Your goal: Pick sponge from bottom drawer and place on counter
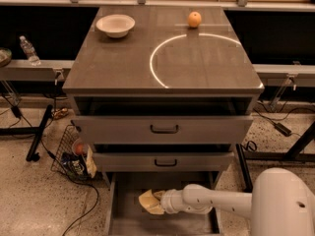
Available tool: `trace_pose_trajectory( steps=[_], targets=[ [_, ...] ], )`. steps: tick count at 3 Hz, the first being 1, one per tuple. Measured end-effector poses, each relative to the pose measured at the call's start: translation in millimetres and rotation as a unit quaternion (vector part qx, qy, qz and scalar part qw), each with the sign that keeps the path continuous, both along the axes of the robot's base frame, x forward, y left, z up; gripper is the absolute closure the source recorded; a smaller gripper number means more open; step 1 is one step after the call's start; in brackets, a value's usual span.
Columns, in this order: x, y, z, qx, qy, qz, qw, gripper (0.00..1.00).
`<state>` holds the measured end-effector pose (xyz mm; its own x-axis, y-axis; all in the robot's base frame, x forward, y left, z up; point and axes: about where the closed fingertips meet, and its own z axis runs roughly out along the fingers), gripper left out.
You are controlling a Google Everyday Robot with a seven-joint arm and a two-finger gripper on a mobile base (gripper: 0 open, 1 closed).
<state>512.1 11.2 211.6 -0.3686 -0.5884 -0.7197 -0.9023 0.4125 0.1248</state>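
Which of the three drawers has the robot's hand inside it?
The lowest, narrowest grey drawer. Only it has the robot's gripper inside, at the pale yellow foam sponge; the two wider drawers above have black handles.

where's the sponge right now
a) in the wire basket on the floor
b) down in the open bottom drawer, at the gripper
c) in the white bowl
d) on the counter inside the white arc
b: the sponge sits low in the open bottom drawer with the gripper right at it, while the counter carries just the bowl and the orange.
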Motion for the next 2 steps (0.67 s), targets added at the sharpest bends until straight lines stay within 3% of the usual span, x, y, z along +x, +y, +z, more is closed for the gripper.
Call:
trace_pose_trajectory(
  steps=[1, 2],
  targets=[
    [-11.8, -17.0, 57.1, -0.015, 0.009, 0.039, 0.9991, 1.0],
    [-11.8, -17.0, 57.1, -0.015, 0.009, 0.039, 0.9991, 1.0]
  ],
)
